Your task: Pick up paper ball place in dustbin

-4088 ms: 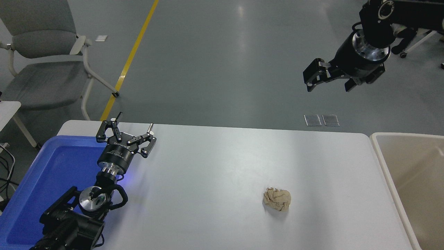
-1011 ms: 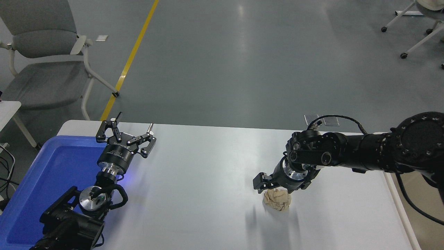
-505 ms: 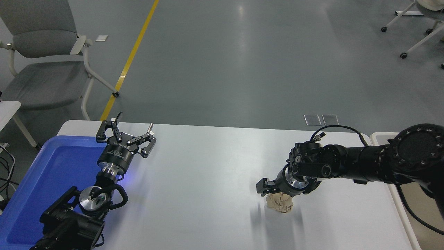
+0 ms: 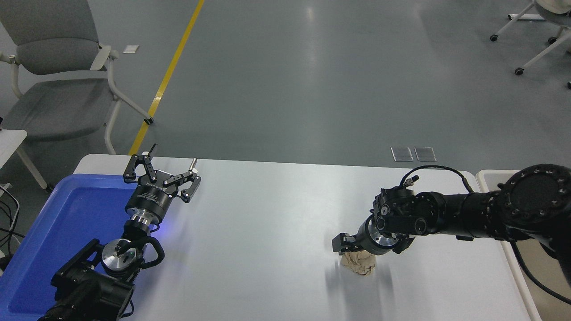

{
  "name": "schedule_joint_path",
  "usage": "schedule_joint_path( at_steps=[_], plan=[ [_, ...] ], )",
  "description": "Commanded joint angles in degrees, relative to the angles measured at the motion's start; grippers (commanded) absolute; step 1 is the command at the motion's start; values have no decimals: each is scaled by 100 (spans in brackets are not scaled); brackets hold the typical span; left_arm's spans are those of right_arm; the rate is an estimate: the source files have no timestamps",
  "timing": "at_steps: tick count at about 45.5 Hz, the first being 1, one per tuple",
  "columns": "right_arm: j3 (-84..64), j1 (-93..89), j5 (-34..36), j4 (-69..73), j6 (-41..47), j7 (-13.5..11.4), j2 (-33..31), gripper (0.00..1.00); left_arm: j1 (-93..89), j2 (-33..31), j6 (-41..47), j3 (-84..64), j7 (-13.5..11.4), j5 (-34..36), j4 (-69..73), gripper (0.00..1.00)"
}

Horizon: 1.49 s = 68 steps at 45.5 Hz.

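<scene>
The paper ball [image 4: 358, 264] lies on the white surface [image 4: 267, 223], with the right tool [image 4: 352, 249] pressed down onto its top (whether its fingers grip the wad I cannot tell). The dustbin [image 4: 488, 177] shows its left rim and part of its inside at the right edge. The left tool [image 4: 161, 171] rests spread open by the blue tray [image 4: 53, 232]

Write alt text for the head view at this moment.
The right gripper is down on the paper ball on the white table, its arm reaching in from the right across the dustbin. The left gripper sits parked, open, by a blue tray.
</scene>
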Motion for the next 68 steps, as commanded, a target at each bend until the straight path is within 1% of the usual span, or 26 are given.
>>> schedule_joint_path(
  at_steps=[1, 12, 17, 18, 20, 21, 22, 24, 25, 26, 31, 54, 61, 68],
  plan=[
    [-46, -15, -52, 16, -22, -9, 0, 100, 0, -1, 0, 0, -8, 0, 0, 99],
    [-169, -41, -61, 42, 13, -17, 9, 99, 0, -1, 0, 0, -8, 0, 0, 99],
    [-328, -33, -61, 68, 13, -17, 9, 94, 0, -1, 0, 0, 1, 0, 0, 99],
    [-337, -33, -52, 68, 13, -17, 9, 91, 0, -1, 0, 0, -8, 0, 0, 99],
    [-345, -24, -52, 86, 13, -17, 9, 80, 0, -1, 0, 0, 1, 0, 0, 99],
    [-354, -24, -52, 86, 13, -17, 9, 71, 0, -1, 0, 0, 1, 0, 0, 99],
    [-363, -24, -61, 95, 30, -17, 9, 57, 0, -1, 0, 0, 1, 0, 0, 99],
    [-407, 2, -79, 138, 66, -35, 9, 20, 0, -1, 0, 0, 1, 0, 0, 99],
    [-468, 29, -114, 173, 92, -44, 9, 7, 0, 8, 0, 0, 1, 0, 0, 99],
    [-547, 38, -157, 200, 118, -52, 9, 0, 0, -1, 0, 0, 1, 0, 0, 99],
    [-741, 90, -421, 297, 145, -53, 53, 0, 0, 8, 0, 0, 1, 0, 0, 99],
    [-758, 530, -360, 560, 83, -61, 1, 0, 0, -1, 0, 0, 1, 0, 0, 99],
    [-776, 863, -307, 876, 92, -61, -236, 0, 0, -1, 0, 0, 1, 0, 0, 99],
    [-846, 1592, -132, 1482, 136, -61, -711, 0, 0, -1, 0, 0, 1, 0, 0, 99]
  ],
)
